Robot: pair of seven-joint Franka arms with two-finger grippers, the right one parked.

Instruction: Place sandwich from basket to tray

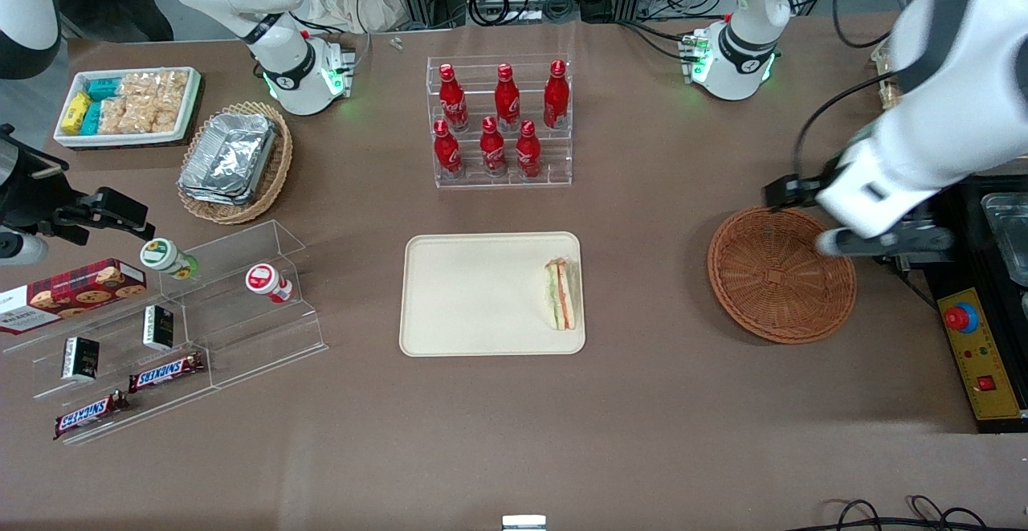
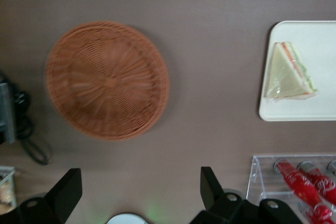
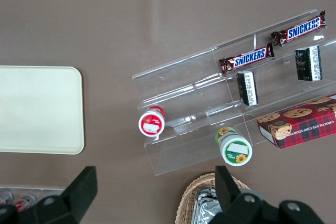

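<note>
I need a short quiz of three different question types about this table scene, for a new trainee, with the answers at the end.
1. True or false: the sandwich lies on the tray.
2. What does the basket hold?
A. foil trays
B. nothing
C. a bottle
3. Fill in: the pincer of the left arm hangs with its fingers ____ , above the table beside the basket.

Key:
1. True. The sandwich is at the tray's edge toward the working arm.
2. B. Only the woven bottom shows.
3. Open, with nothing between the fingers.
</note>
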